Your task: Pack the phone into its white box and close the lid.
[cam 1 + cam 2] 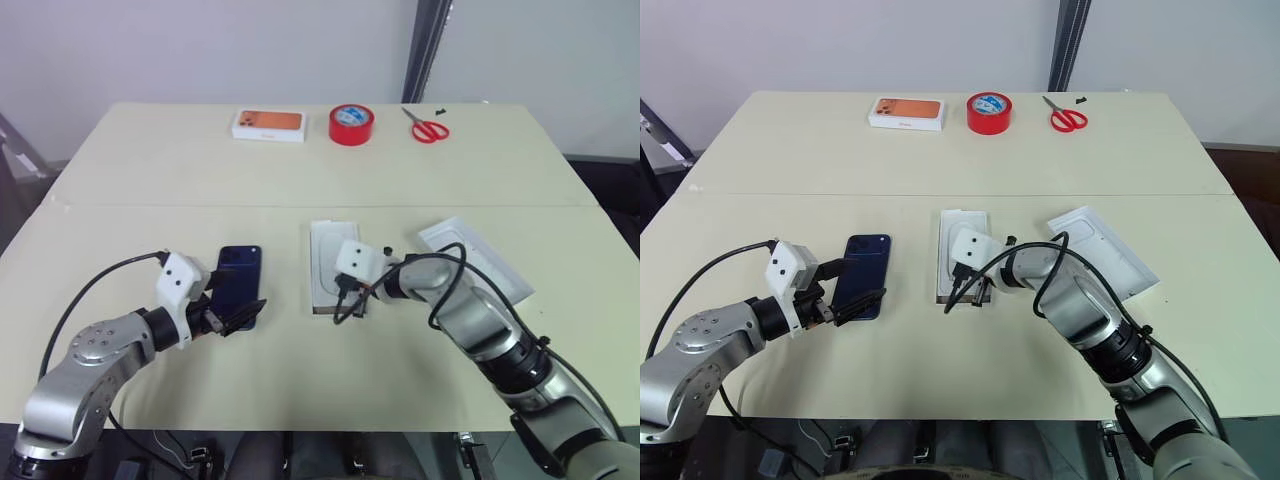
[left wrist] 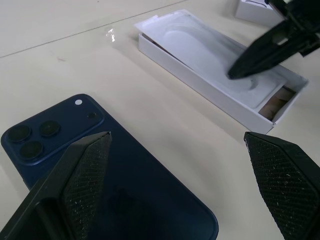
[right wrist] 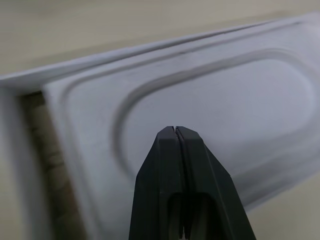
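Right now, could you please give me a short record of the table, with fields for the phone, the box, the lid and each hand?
phone: dark blue phone flat on the table, camera side up, left of the box
box: white box open, white insert lying in it, brown floor showing at one end
lid: lid off, on the table right of the box
left hand: left hand open, fingers astride the phone's near end
right hand: right hand shut, tip over the insert
far edge: orange-picture box, red tape, scissors
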`<act>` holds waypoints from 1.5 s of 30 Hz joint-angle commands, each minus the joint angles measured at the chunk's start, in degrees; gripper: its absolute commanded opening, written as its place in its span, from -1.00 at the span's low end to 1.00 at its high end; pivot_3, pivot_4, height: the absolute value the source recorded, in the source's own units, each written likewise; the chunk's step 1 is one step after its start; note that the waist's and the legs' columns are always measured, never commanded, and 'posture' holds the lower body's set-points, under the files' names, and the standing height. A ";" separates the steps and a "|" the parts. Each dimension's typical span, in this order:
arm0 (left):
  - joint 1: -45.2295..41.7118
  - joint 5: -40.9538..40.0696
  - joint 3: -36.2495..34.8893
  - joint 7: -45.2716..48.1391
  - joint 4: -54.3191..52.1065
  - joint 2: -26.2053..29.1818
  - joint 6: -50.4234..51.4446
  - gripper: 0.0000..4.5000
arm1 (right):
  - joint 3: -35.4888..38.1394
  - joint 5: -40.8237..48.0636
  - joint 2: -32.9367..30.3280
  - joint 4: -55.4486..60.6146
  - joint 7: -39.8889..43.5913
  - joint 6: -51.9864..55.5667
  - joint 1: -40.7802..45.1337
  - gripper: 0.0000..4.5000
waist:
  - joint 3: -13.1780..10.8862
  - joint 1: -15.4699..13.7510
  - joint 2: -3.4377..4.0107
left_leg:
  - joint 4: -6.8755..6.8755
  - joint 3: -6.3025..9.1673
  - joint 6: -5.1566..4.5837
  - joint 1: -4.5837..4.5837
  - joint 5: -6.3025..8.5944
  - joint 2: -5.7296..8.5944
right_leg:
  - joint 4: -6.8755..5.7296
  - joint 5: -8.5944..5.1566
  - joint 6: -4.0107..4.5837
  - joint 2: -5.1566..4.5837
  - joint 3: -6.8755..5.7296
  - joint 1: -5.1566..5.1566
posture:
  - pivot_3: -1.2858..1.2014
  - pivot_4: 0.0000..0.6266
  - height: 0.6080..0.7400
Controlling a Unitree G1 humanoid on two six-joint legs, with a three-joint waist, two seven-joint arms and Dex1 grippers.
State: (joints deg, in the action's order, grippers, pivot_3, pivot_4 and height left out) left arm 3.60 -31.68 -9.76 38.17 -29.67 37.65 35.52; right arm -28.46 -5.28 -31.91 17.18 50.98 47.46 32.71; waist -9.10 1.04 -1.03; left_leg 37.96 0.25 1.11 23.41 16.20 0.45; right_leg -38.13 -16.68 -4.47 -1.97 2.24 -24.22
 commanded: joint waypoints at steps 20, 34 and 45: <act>0.70 -0.30 -0.31 -1.00 -2.53 -0.14 -0.44 1.00 | 5.58 6.26 -3.54 3.35 6.82 -11.37 1.42 -0.98 | 0.00 -0.08 0.00 | 0.02 0.01 0.00 0.00 0.00 0.00 | -0.01 0.00 0.00 0.00 0.00 0.00 | 0.03 -0.52 0.89; -0.88 -4.46 -7.08 -6.04 1.02 -1.82 4.69 1.00 | 5.28 7.39 2.61 3.03 0.06 -7.94 0.90 -0.98 | 0.00 -0.02 -0.01 | 0.05 0.01 0.00 -0.01 0.00 -0.03 | -0.07 0.01 -0.01 0.05 0.00 0.00 | 0.03 -0.52 0.89; -9.35 -17.21 -17.87 -25.24 8.11 -6.85 33.70 1.00 | -3.75 1.16 12.11 -7.73 -4.38 -8.48 9.37 -0.98 | 0.03 0.07 -0.04 | 0.16 0.04 0.00 -0.01 -0.01 -0.02 | -0.23 0.01 -0.03 0.14 -0.02 -0.04 | 0.03 -0.52 0.89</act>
State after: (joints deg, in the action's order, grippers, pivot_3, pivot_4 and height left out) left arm -4.80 -46.34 -25.21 15.11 -20.87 30.88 65.37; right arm -31.21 -3.20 -20.32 9.33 46.88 39.21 40.94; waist -9.07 1.12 -1.07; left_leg 38.13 0.29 1.12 23.41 16.20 0.42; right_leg -38.36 -16.66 -4.50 -1.83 2.22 -24.28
